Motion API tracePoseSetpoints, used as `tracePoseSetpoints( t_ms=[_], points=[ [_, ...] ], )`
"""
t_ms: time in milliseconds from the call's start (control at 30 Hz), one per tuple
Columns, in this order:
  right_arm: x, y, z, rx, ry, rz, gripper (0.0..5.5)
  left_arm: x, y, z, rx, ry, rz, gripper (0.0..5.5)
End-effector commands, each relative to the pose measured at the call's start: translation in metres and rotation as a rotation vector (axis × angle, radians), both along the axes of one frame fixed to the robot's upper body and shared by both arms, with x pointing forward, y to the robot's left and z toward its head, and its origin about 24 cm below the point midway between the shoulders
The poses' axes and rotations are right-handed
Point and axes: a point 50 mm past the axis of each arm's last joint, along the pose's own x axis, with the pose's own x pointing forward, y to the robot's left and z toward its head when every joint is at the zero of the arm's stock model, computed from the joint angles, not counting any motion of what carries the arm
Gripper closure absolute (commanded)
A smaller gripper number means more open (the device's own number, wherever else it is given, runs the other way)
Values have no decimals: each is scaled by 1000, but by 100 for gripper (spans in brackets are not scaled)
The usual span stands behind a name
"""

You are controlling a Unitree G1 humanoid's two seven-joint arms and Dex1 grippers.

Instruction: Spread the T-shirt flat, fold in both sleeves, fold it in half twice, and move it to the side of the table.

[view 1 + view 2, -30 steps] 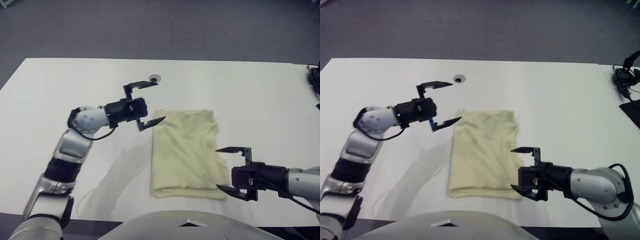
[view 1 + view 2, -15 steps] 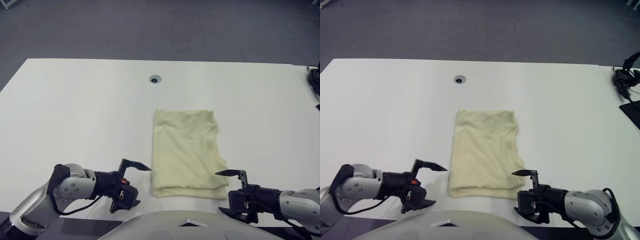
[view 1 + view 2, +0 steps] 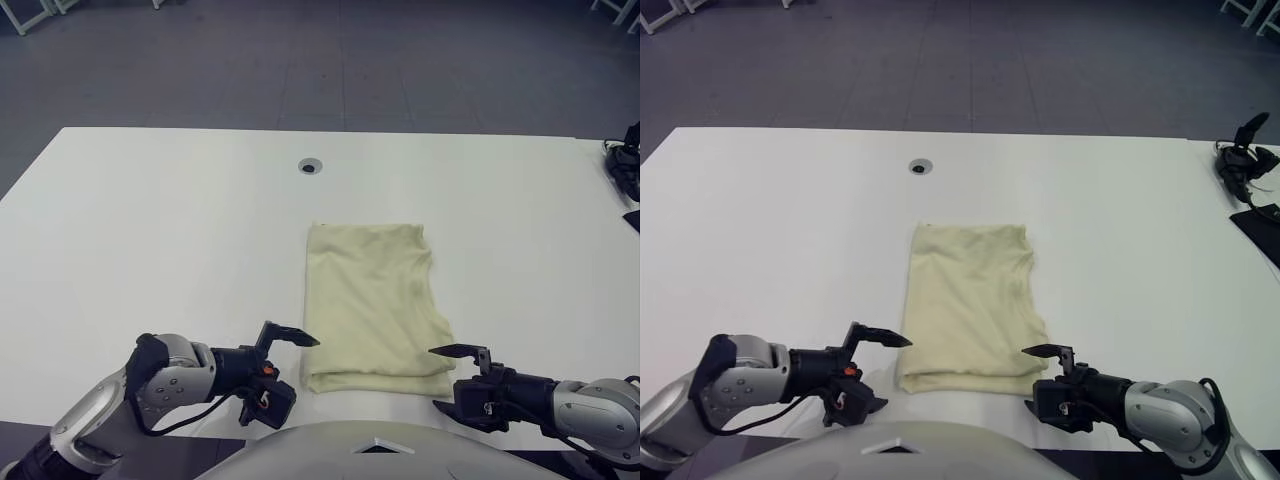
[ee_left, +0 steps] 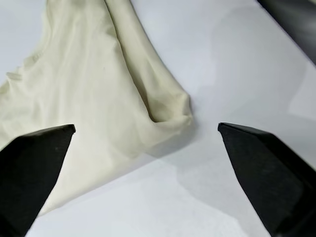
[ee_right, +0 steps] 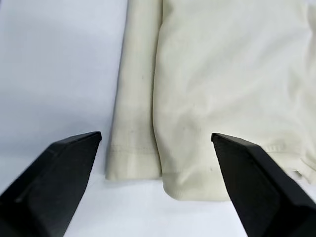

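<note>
Left gripper [image 4: 146,127] and right gripper [image 5: 156,134] gape empty beside T-shirt [image 3: 370,300]

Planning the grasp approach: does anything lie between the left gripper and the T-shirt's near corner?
Nothing does. The left wrist view shows only bare white table between the open left gripper and the folded T-shirt.

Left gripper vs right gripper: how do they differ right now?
The left gripper sits off the T-shirt's near left corner, the right gripper off its near right corner. The left gripper's wrist view faces a rounded folded corner, the right gripper's faces stacked hem edges. Shared: both are open, hold nothing, and hang low by the table's near edge.
</note>
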Motion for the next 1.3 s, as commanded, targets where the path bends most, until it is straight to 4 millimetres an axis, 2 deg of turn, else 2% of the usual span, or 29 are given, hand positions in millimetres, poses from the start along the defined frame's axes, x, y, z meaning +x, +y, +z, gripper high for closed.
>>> tracePoseSetpoints(
  t_ms=[33, 200, 467, 1100, 1300],
  points=[
    [-1, -16, -15, -119, 56, -45, 63, 9, -5, -9, 22, -43, 16, 10],
    [0, -13, -14, -111, 50, -42, 13, 7, -7, -17, 41, -26, 1, 10],
    [1, -11, -14, -114, 37, -43, 10, 2, -9, -20, 51, -11, -31, 130],
    [6, -21, -19, -173, 43, -32, 311, 1, -9, -15, 42, -27, -15, 452],
    [6, -19, -23, -173, 55, -22, 403, 0, -10, -15, 38, -26, -21, 534]
  ],
)
